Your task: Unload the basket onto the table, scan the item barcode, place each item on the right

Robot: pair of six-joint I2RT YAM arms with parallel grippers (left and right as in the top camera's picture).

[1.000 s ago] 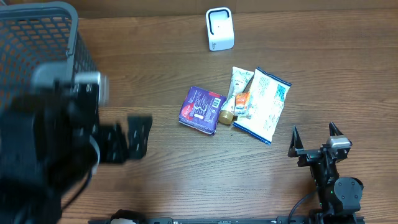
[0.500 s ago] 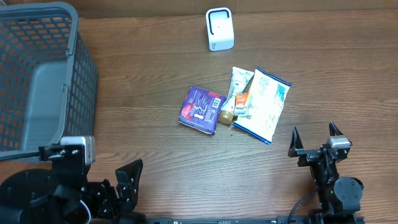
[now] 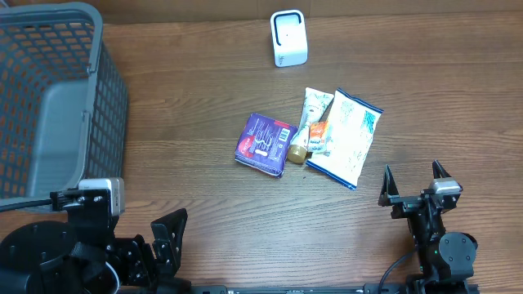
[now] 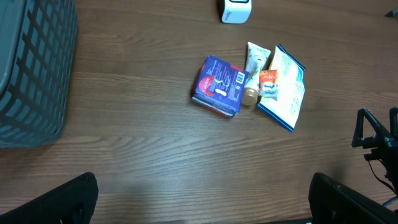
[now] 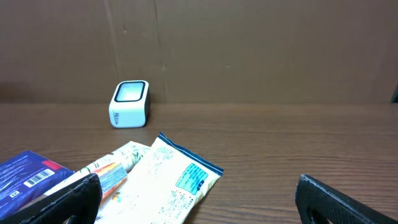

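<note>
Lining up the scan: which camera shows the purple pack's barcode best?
Left wrist: the purple pack lies whole and unblocked, its barcode facing up at the edge nearest the tube. Overhead shows the same, slightly smaller. Right wrist catches only a corner at the frame's lower left, barcode included.

Dark brown wood-grain table [image 3: 204,98] is filling the overhead view, grain running left to right. Plain brown wall [image 5: 249,50] is standing right behind its far edge. Soft even light is falling across the tabletop, giving a faint sheen.
</note>
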